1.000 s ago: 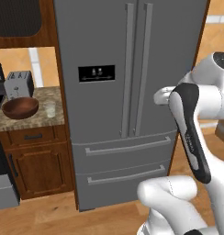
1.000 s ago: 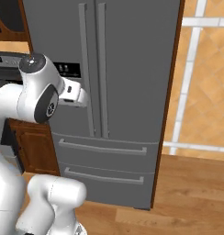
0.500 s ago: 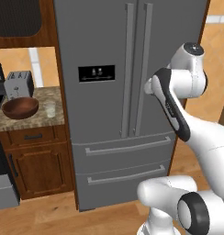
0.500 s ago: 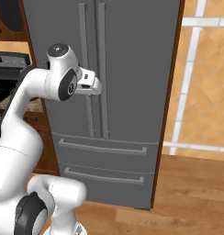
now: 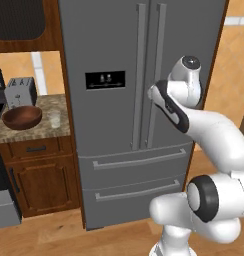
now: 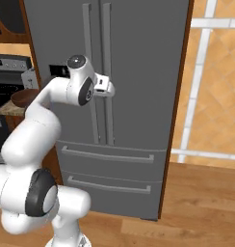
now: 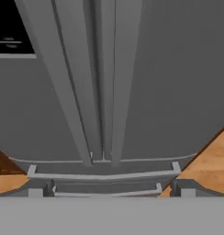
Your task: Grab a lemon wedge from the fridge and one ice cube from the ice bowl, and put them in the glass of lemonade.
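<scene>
In the left base view the fridge (image 5: 139, 100) stands shut, its two long handles side by side down the middle, the black dispenser panel (image 5: 105, 80) on the left door and two drawers below. The white arm reaches up from the lower right and its hand is in front of the right door, overlapping its handle in view; the gripper itself is hidden behind the wrist here. To the left of the fridge a stone counter (image 5: 24, 131) carries the wooden bowl (image 5: 21, 116) near its front edge, the small glass (image 5: 54, 119) just beside the bowl toward the fridge, and a toaster (image 5: 20, 91) at the back edge; the ice cube is too small to make out. In the right base view the arm rises from the lower left and the gripper (image 6: 109, 89) sits in front of the fridge (image 6: 138, 72) handles at about the height of the dispenser panel, near them; whether it touches them I cannot tell. The bowl (image 6: 24, 98) shows partly behind the arm, with a stove (image 6: 8, 77) beyond. In the hand view the camera looks along the fridge (image 7: 178, 82) front, with the two handles running down the middle and the drawer handles below. The jaws stand fully apart and hold nothing
</scene>
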{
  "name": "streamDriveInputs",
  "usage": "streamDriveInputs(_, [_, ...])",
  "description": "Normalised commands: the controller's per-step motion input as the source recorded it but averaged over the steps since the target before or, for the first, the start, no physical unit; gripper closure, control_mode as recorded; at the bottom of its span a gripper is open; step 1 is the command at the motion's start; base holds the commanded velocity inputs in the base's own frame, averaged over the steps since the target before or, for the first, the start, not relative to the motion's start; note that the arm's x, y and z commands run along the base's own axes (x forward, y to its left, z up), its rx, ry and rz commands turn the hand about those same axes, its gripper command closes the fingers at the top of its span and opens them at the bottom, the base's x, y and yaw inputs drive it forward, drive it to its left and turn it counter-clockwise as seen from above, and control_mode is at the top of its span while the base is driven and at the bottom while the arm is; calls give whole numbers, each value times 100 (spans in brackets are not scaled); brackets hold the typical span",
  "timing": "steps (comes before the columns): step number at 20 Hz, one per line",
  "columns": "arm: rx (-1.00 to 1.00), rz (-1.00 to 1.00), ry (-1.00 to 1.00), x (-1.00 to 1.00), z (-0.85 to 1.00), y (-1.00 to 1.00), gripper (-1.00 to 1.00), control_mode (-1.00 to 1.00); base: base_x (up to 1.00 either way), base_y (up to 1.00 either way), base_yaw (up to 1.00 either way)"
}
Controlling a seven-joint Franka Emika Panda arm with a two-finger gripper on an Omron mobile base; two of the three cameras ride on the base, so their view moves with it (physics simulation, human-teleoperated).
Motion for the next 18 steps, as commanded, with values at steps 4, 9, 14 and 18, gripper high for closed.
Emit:
streamDriveInputs(4, [0, -14, 0, 100, 0, 0, -100, -100, 0, 0, 0])
streamDriveInputs(9, [5, -3, -4, 93, -4, 0, -100, -100, 0, 0, 0])
streamDriveInputs(14, [14, 3, -8, 11, -5, -35, -100, -100, 0, 0, 0])
streamDriveInputs(18, [3, 7, 1, 24, -2, -39, -100, -100, 0, 0, 0])
